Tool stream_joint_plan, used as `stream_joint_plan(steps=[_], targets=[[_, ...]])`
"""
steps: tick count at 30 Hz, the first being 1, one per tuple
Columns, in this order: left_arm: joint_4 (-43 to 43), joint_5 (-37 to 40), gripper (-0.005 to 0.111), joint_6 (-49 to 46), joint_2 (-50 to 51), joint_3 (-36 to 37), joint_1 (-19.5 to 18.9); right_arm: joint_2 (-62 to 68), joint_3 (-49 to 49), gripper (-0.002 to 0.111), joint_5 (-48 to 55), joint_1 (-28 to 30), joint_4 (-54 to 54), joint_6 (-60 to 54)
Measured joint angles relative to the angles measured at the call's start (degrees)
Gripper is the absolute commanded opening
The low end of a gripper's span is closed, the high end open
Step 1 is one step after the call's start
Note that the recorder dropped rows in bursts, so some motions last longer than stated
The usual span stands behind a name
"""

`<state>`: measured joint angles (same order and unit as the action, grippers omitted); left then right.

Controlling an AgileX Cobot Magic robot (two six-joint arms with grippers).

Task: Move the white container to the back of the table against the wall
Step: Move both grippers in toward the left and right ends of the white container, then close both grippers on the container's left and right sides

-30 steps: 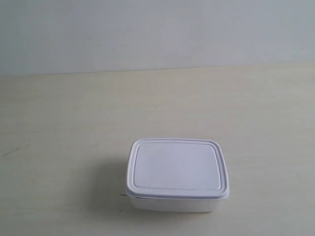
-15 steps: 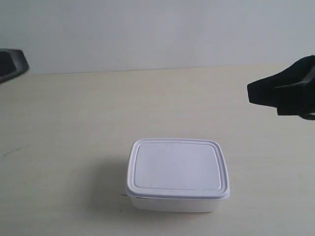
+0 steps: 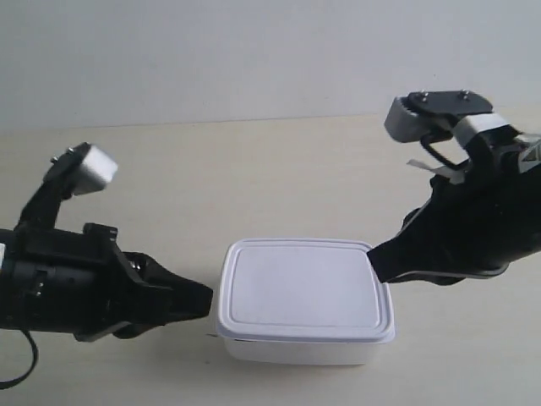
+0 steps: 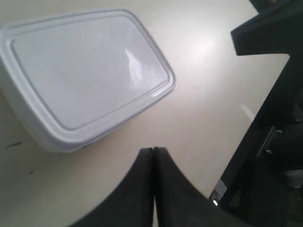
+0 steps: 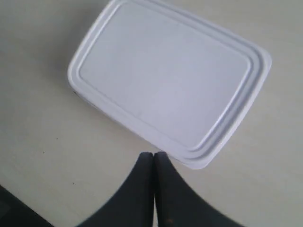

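The white container [image 3: 304, 296] sits lidded on the beige table [image 3: 254, 169], near its front and far from the pale wall [image 3: 254, 51]. My left gripper [image 4: 154, 150] is shut and empty, a short way off the container [image 4: 85, 71]. It belongs to the arm at the exterior view's left, whose tip [image 3: 207, 300] points at the box's side. My right gripper [image 5: 154, 153] is also shut and empty, its tip right beside a corner of the lid [image 5: 165, 75]. It belongs to the arm at the exterior view's right, tip [image 3: 376, 260].
Bare table lies between the container and the wall. The right arm's black body [image 4: 274, 118] fills one side of the left wrist view. A few tiny dark specks [image 5: 43, 152] mark the table.
Both arms have come into the exterior view from the sides and lowered to either side of the container. The container has not moved.
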<state>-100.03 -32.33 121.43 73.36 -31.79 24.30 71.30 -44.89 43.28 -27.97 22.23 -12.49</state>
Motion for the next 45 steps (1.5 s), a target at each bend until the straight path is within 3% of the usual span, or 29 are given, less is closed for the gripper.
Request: stream_joint_plan(steps=[8, 13, 20, 26, 32, 45], targets=[[0.0, 0.22, 0.0, 0.0, 9.76, 0.0, 0.0, 8.1, 0.0, 0.0, 4.1, -0.15, 0.23, -0.14], [2.29, 0.0, 0.0, 0.0, 13.86, -0.12, 1.24, 11.83, 0.0, 0.0, 5.09, -3.63, 0.34, -0.14], [2.89, 1.28, 0.0, 0.0, 18.15, -3.92, 10.01, 14.85, 0.0, 0.0, 5.42, -8.06, -4.35, 4.73], [3.13, 12.66, 0.0, 0.0, 20.39, -5.34, 16.19, 15.33, 0.0, 0.0, 5.25, -8.62, -13.78, 14.02], [3.65, 18.18, 0.0, 0.0, 22.18, -5.48, 16.67, 17.25, 0.0, 0.0, 2.4, -8.62, -15.06, 16.59], [4.51, 18.55, 0.0, 0.0, 27.14, -9.56, 16.67, 22.82, 0.0, 0.0, -2.9, -8.62, -15.06, 18.0]])
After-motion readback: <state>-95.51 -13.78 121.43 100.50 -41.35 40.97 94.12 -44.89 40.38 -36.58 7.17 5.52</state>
